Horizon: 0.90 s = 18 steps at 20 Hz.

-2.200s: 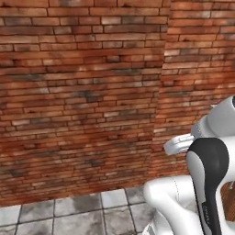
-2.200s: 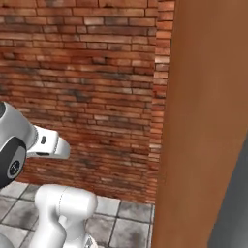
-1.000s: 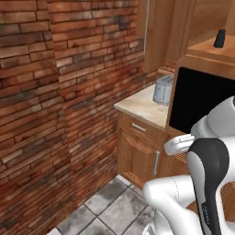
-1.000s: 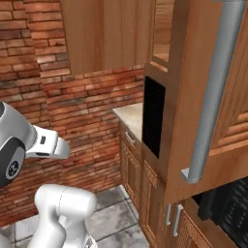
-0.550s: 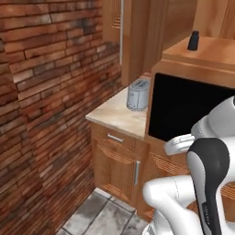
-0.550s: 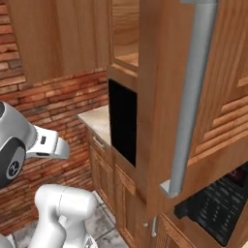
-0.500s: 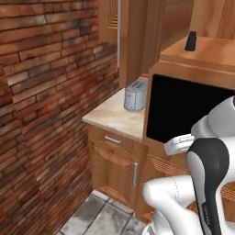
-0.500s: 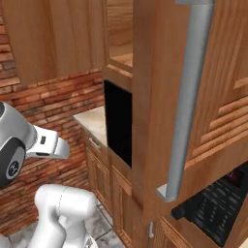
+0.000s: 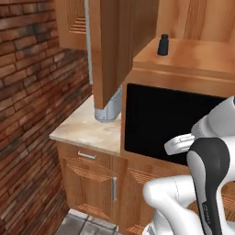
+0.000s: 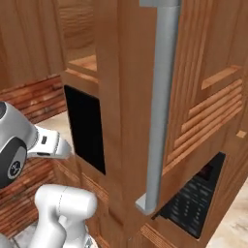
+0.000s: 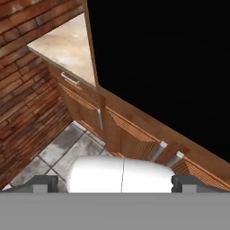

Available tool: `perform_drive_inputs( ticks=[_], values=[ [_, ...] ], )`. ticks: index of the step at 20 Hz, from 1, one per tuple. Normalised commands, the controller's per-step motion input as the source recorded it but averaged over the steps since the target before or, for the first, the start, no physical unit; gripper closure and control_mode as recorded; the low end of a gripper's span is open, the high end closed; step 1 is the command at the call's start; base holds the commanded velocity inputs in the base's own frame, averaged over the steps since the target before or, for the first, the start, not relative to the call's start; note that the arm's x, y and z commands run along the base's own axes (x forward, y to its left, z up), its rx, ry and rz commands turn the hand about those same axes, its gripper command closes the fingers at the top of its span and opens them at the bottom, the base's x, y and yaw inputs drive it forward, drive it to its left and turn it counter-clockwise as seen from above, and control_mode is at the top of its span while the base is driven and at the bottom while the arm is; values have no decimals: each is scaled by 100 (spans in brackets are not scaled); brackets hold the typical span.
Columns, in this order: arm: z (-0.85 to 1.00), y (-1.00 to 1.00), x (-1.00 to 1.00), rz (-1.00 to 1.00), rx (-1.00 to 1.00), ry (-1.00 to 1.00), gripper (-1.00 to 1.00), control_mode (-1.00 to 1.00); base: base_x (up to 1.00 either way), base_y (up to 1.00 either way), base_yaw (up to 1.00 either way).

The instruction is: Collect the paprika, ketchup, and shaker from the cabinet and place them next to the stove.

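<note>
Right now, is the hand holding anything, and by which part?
Nothing is held. The hand is open, its fingertips wide apart with nothing between them. The shaker stands on the cabinet shelf.

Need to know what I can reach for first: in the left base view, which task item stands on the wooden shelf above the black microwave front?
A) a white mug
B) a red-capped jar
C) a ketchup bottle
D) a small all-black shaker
D: the shaker, a small black cylinder with a narrower top, stands upright on the cabinet shelf above the microwave front.

the left base view looked forward past the arm at the cabinet (image 9: 183, 59) and counter (image 9: 87, 131). the right base view sat close against an open door (image 10: 126, 97). the hand view faced down, sharing the black microwave front.
</note>
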Motion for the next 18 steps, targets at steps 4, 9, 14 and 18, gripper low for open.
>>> perform_drive_inputs(
  ticks=[4,9,14,18],
  values=[
    [0,0,0,0,0,0,-100,100,0,-15,-44],
    [0,0,0,0,0,0,-100,100,0,-2,-47],
    [0,0,0,0,0,0,-100,100,4,-7,-45],
    [0,0,0,0,0,0,-100,100,23,0,-39]
  ],
)
